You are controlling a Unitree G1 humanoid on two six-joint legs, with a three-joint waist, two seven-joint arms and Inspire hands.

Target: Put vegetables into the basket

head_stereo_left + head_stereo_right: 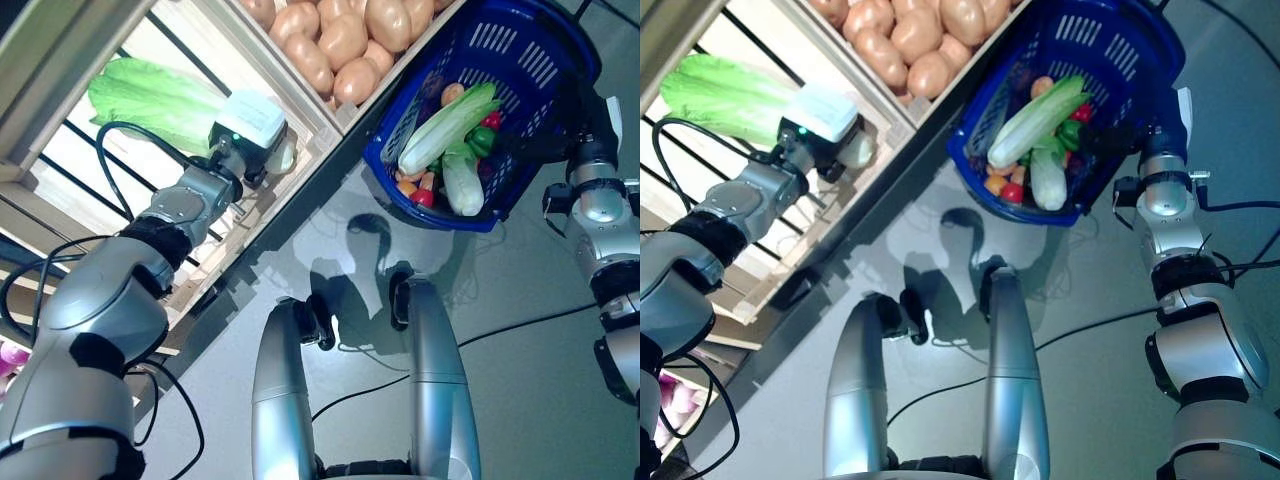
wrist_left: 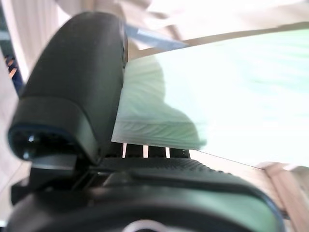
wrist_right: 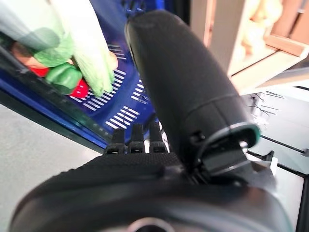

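While the left hand (image 1: 262, 152) reaches into the slatted wooden crate (image 1: 300, 135) at the upper left of the frame, its thumb and fingers sit against the pale stem end of the lettuce (image 1: 150, 100), which lies on the slats; the left wrist view shows the leaf close against the thumb, but whether the fingers have closed round it cannot be told. At the upper right, the right hand (image 1: 1160, 150) has its fingers spread open at the rim of the blue basket (image 1: 1120, 60), holding it tilted beside the crate of potatoes (image 1: 340, 40); it already carries another lettuce, a cucumber and small red and green items. To do this step well, I would take the lettuce at its firm stem, not the loose leaves, lift it clear of the crate wall, and keep the basket steady.
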